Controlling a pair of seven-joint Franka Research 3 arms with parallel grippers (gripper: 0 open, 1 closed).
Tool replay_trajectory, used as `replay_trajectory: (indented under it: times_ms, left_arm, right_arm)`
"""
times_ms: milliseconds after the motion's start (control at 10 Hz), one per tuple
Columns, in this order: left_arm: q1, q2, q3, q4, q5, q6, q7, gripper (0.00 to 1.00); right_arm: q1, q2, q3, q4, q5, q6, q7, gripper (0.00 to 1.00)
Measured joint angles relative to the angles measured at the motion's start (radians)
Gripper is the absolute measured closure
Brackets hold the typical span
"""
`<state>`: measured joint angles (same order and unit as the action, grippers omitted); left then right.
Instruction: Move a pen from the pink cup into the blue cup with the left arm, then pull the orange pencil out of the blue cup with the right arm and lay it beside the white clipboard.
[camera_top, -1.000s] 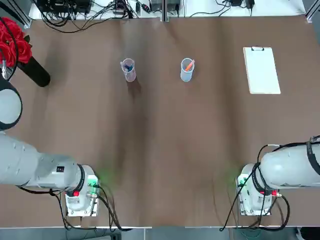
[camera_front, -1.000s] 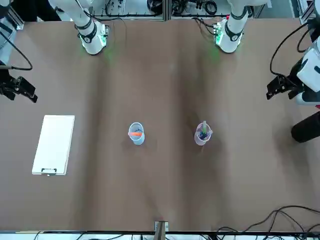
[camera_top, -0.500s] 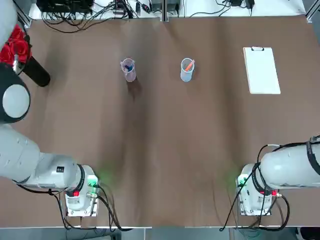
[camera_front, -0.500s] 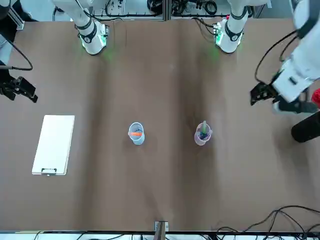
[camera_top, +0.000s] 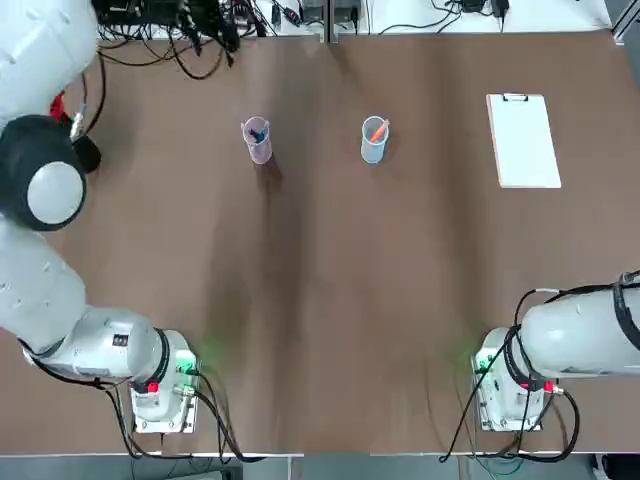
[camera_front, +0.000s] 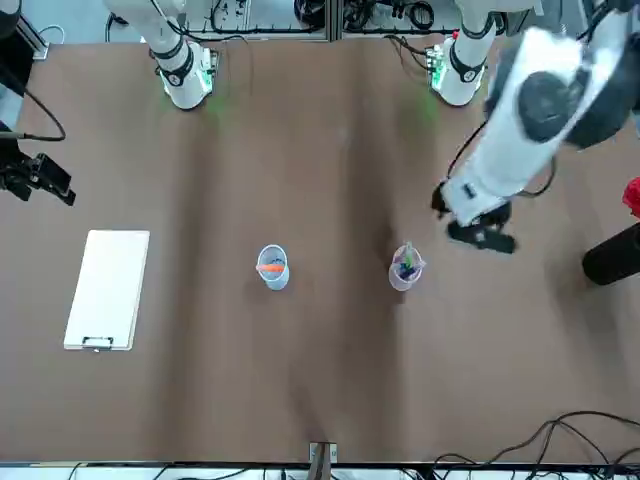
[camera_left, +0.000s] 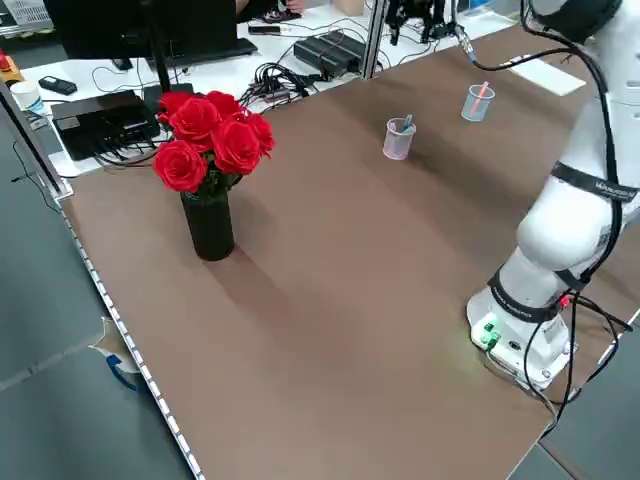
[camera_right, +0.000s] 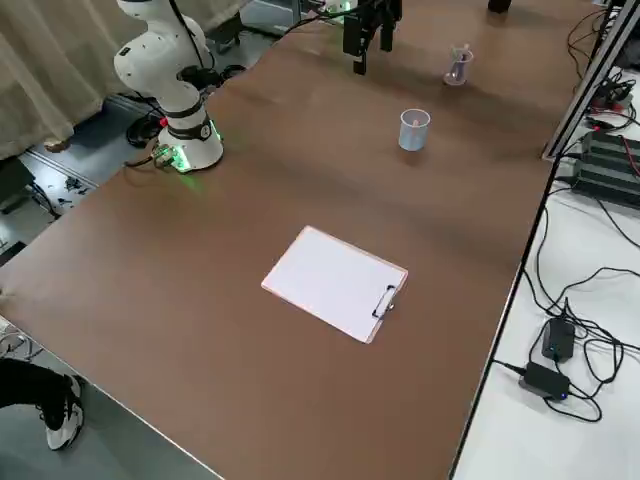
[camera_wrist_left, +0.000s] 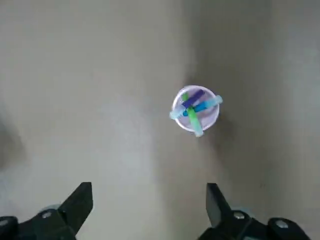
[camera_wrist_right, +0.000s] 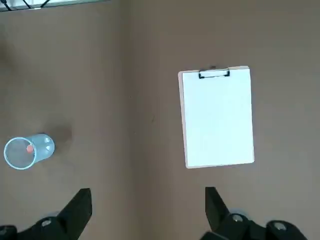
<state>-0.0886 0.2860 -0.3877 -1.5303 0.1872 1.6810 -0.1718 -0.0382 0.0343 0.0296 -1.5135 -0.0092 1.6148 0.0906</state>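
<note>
The pink cup (camera_top: 258, 141) stands at the far middle-left of the table and holds several pens, among them the bright-blue pen (camera_wrist_left: 206, 106). To its right stands the blue cup (camera_top: 373, 140) with the orange pencil (camera_top: 377, 130) in it. Far right lies the white clipboard (camera_top: 522, 140), its clip toward the far edge. My left gripper (camera_wrist_left: 149, 192) is open and empty, raised above the table close to the pink cup (camera_front: 404, 270) on the robot's left side of it. High over the right side, my right gripper (camera_wrist_right: 147, 192) hangs open and empty, with the clipboard (camera_wrist_right: 217, 117) and blue cup (camera_wrist_right: 27, 151) below it.
A black vase of red roses (camera_left: 205, 150) stands near the table's left edge. Cables and electronics (camera_top: 240, 15) run along the far edge. Both arm bases (camera_top: 160, 390) sit at the near edge. Bare brown tabletop (camera_top: 330, 290) lies between the bases and the cups.
My left arm has swung in from the table's left edge toward the pink cup, still open. The right arm, cups and clipboard have not moved.
</note>
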Motion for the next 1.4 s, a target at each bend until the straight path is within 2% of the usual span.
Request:
replay_trajectory:
  times_ms: [200,500,600,900,1000,1300,1400]
  left_arm:
    - [-0.016,0.092,-0.049,0.0,0.05,0.067,-0.009,0.0]
    - [-0.045,0.198,-0.059,0.001,0.066,0.145,-0.011,0.01]
    - [-0.056,0.234,-0.068,0.0,0.1,0.16,-0.012,0.03]
    - [-0.07,0.33,-0.098,0.001,0.249,0.229,-0.027,0.15]
    - [-0.074,0.355,-0.102,0.002,0.3,0.251,-0.029,0.16]
    - [-0.082,0.378,-0.104,0.004,0.34,0.261,-0.03,0.32]
    - [-0.084,0.378,-0.104,0.002,0.34,0.261,-0.03,0.34]
  right_arm:
    - [0.0,0.0,0.0,0.0,0.0,0.0,0.0,0.0]
    - [0.0,0.0,0.0,0.0,0.0,0.0,0.0,0.0]
    - [0.0,0.0,0.0,0.0,0.0,0.0,0.0,0.0]
    - [0.0,0.0,-0.001,0.0,0.0,0.0,0.0,0.0]
    - [0.0,0.0,-0.001,0.0,-0.001,0.0,0.0,0.0]
    - [-0.001,0.0,-0.001,0.0,-0.001,0.0,0.0,0.0]
    - [-0.001,0.0,-0.001,0.0,-0.001,0.0,0.0,0.0]
